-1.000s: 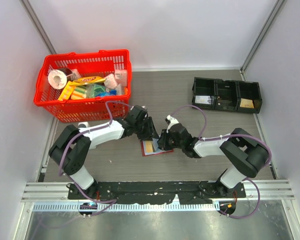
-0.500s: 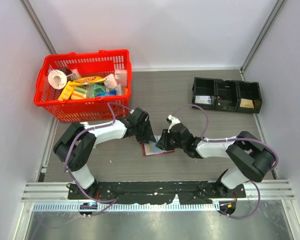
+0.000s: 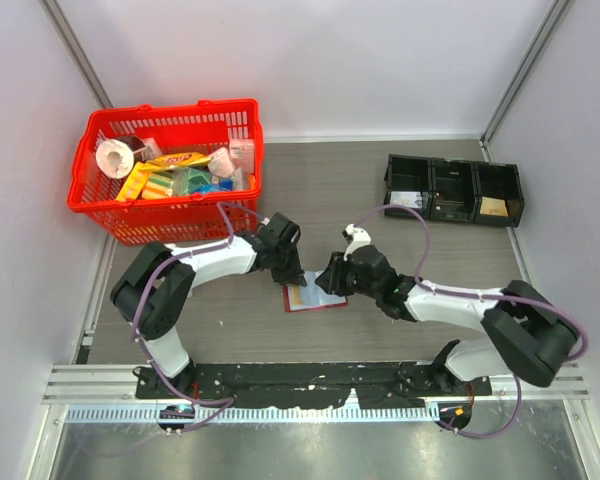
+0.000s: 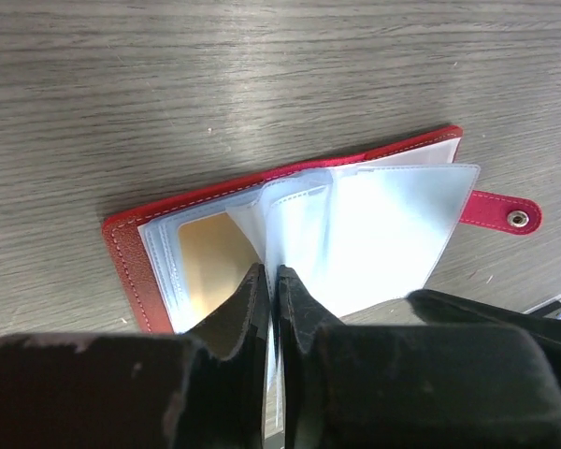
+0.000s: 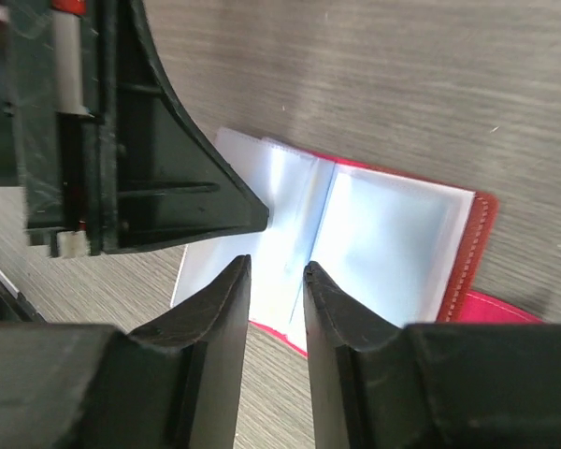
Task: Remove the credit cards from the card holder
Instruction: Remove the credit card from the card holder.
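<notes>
The red card holder (image 3: 315,301) lies spread open on the table between my two grippers. In the left wrist view its red cover (image 4: 129,271) holds pale blue pockets, with the snap tab (image 4: 505,213) at the right. A tan credit card (image 4: 206,267) sits in the left pocket. My left gripper (image 4: 273,277) (image 3: 294,275) is shut on a thin pale pocket page and holds it upright. My right gripper (image 5: 277,271) (image 3: 330,283) is slightly open just above the pale pages (image 5: 383,243), with nothing between its fingers. I cannot make out the other cards.
A red plastic basket (image 3: 88,190) full of groceries stands at the back left. A black three-bin tray (image 3: 455,190) stands at the back right. The left gripper's body (image 5: 140,140) sits close to the right fingers, at the upper left of the right wrist view.
The pale pages have been lifted near the tan card, which still shows from above. The right gripper has drawn back slightly to the right.
</notes>
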